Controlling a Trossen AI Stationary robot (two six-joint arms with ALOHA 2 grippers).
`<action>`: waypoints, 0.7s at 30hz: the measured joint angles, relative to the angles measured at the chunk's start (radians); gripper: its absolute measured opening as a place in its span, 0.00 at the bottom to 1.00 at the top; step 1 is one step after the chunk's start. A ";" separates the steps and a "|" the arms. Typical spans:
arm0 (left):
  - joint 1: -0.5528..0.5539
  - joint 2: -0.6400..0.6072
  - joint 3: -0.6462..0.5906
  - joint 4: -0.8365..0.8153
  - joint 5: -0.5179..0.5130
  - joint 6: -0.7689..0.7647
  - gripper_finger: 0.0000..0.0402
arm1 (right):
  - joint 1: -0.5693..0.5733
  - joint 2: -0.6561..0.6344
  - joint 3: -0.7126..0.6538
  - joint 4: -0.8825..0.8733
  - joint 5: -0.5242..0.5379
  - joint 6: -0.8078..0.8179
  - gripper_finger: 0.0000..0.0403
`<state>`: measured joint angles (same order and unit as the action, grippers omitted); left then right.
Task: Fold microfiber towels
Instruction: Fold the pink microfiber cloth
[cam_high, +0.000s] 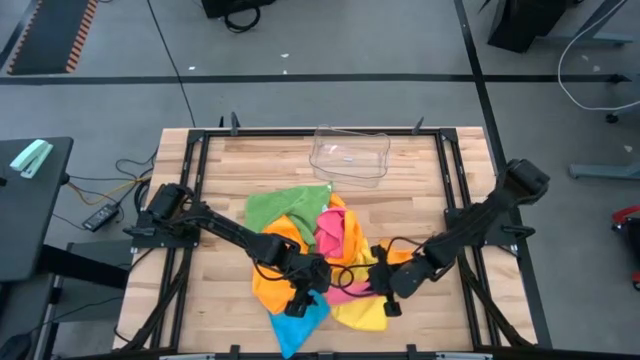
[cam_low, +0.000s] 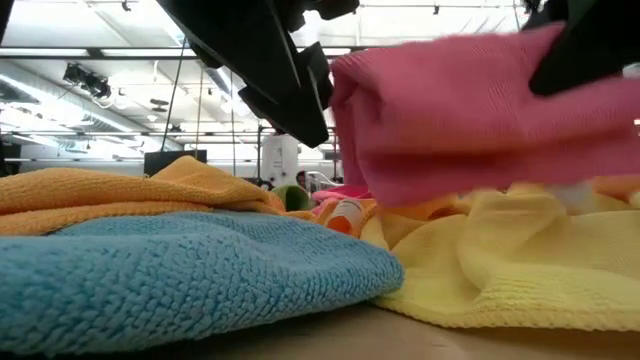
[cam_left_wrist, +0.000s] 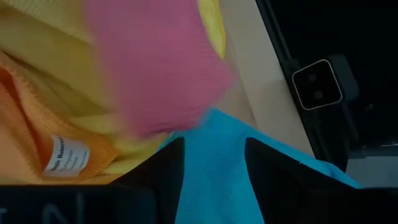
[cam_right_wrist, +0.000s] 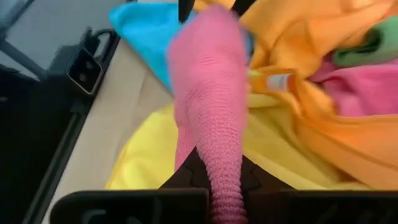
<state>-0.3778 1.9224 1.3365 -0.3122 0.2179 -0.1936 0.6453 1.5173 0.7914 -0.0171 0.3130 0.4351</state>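
A heap of microfiber towels lies near the table's front edge: green (cam_high: 285, 205), orange (cam_high: 272, 262), yellow (cam_high: 362, 312), blue (cam_high: 300, 322) and a pink one (cam_high: 330, 232). Another pink towel (cam_low: 480, 110) is raised above the heap between my two grippers. My right gripper (cam_right_wrist: 224, 186) is shut on one end of it. My left gripper (cam_left_wrist: 214, 155) is open over the blue towel (cam_left_wrist: 214, 180), its fingers at the raised towel's other end (cam_right_wrist: 208, 18). My right gripper pinches a bunched end of the raised pink towel (cam_right_wrist: 222, 177) between its two fingers, coming slanting down from the table's right. The towel runs away from the fingers toward my left gripper, lifted over the yellow towel (cam_low: 520, 270). Whether my left gripper touches the pink towel's other end, I cannot tell.
A clear plastic tray (cam_high: 350, 155) stands at the table's far middle. Bare wood shows left and right of the heap. An orange towel's white label (cam_left_wrist: 65, 155) faces my left wrist camera.
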 joint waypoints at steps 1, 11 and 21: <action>0.000 0.000 0.000 0.000 -0.001 0.000 0.43 | 0.003 -0.024 0.000 -0.029 0.009 0.004 0.04; 0.000 0.000 0.000 0.007 -0.063 0.022 0.43 | -0.025 -0.279 0.000 -0.324 0.150 0.032 0.04; 0.000 0.000 -0.001 0.069 -0.290 0.085 0.43 | -0.295 -0.455 0.000 -0.372 0.180 -0.135 0.04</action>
<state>-0.3777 1.9224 1.3354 -0.2431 -0.0718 -0.1083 0.3498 1.0618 0.7914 -0.3887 0.4934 0.3005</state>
